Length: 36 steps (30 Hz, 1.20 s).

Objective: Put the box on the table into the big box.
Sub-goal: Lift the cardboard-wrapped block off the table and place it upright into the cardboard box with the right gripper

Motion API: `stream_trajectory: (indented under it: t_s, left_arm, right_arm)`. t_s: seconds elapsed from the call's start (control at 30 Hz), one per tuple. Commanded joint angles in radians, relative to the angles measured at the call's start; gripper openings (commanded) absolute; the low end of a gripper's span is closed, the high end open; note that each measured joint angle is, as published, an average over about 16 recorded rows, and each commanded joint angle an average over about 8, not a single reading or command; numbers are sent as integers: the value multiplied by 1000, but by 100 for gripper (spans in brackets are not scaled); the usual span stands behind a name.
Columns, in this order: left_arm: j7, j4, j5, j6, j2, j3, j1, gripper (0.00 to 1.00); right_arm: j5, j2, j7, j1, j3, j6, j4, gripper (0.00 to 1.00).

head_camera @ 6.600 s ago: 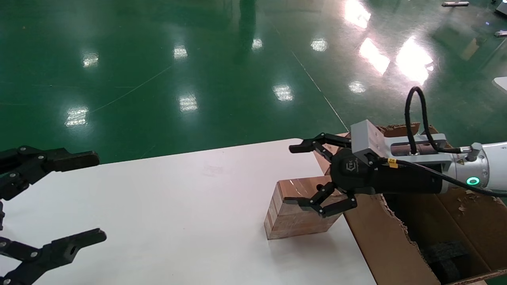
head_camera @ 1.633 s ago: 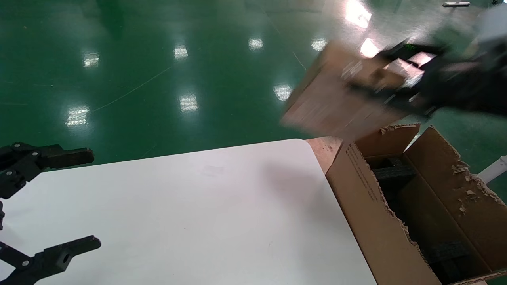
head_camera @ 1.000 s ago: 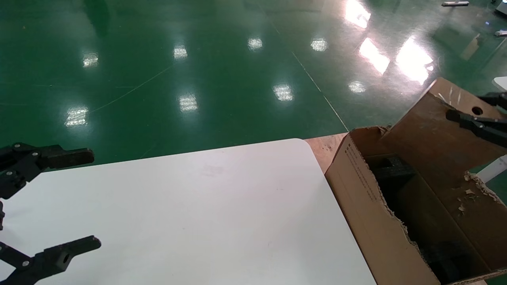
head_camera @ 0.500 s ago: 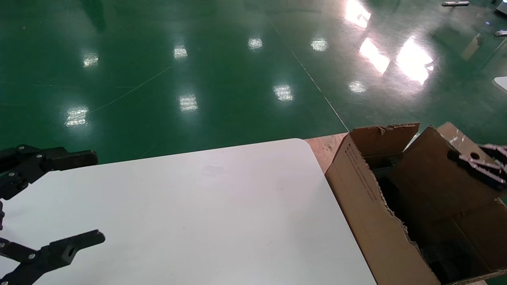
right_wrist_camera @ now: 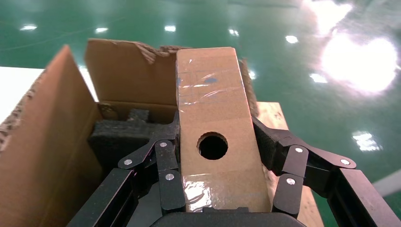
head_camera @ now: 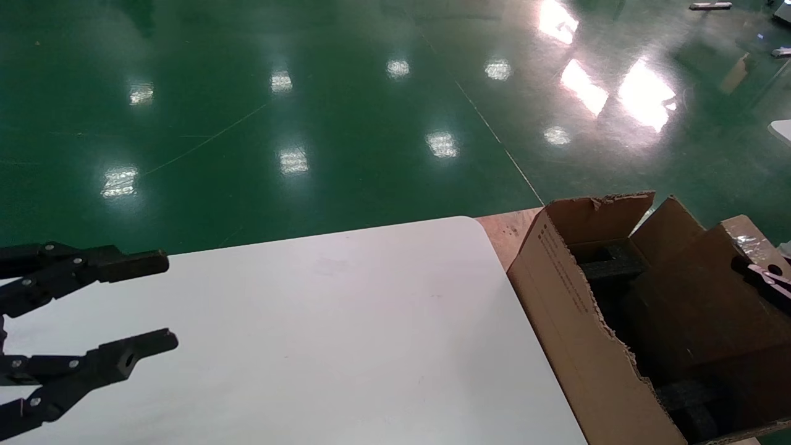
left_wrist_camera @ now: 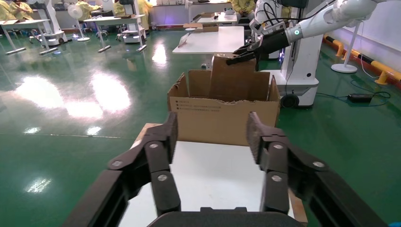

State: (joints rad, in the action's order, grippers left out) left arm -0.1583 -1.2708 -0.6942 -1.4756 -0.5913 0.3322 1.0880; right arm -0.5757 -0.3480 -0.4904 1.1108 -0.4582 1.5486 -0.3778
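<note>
My right gripper (right_wrist_camera: 216, 128) is shut on the small taped box (right_wrist_camera: 211, 90), a finger on each side and the round hole facing the wrist camera. The box stands on end, partly down inside the big box (head_camera: 559, 290), above dark foam blocks (right_wrist_camera: 120, 135). In the head view the small box (head_camera: 698, 290) fills the carton's far-right part, with the right gripper (head_camera: 766, 281) at the frame's edge. The left wrist view shows the box (left_wrist_camera: 231, 78) sticking up out of the carton (left_wrist_camera: 222, 120). My left gripper (head_camera: 164, 303) is open and empty over the white table (head_camera: 309, 321).
The carton stands off the table's right end on a wooden surface (head_camera: 507, 232). Its flaps have ragged torn edges. Green floor lies beyond. The left wrist view shows a white robot base (left_wrist_camera: 298, 75) behind the carton and other tables farther back.
My right gripper has carried the box from the table, swung it high over the carton and lowered it into the carton. My left gripper's fingers have drawn somewhat closer together.
</note>
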Motion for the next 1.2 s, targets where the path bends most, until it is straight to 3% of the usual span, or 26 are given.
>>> stream_trajectory:
  t_s: [0.03, 0.7, 1.2]
  left_arm:
    - [0, 0, 0, 0, 0, 0, 0, 0]
    - [0, 0, 0, 0, 0, 0, 0, 0]
    - [0, 0, 1, 0, 0, 1, 0, 0]
  right_arm:
    - [2, -3, -8, -3, 3, -3, -20, 0]
    - [-17, -67, -36, 61, -29, -63, -139, 0]
    - [-47, -92, -44, 93, -66, -97, -162, 0]
